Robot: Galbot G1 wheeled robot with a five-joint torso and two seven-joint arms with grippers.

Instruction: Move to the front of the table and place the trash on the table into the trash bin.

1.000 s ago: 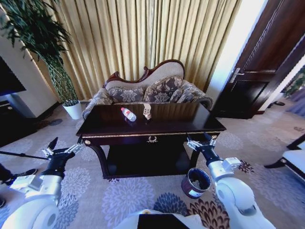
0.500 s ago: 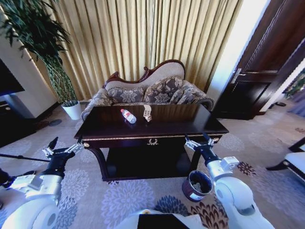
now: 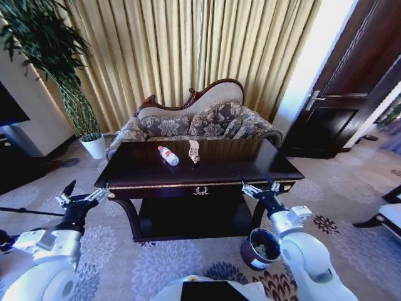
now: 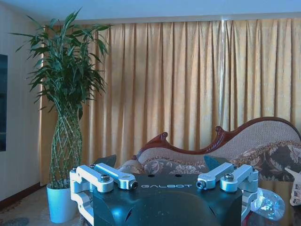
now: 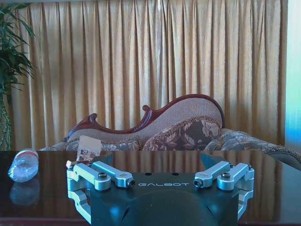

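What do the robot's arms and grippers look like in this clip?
Both arms have bulky, rounded white-grey shells narrowing to black wrist sections. The left gripper and right gripper each carry silver metal finger linkages with bolt heads, ending in dark pointed tips. The wrist views show a glossy dark teal-black gripper body printed with "GALBOT" in pale letters. No loose cables are visible.

Light: bright daylight through the curtains (image 3: pixel 188 56), strongest at upper right.
Glare: reflections on the glossy tabletop (image 3: pixel 207 166).
Distortion: head-view edges bend.
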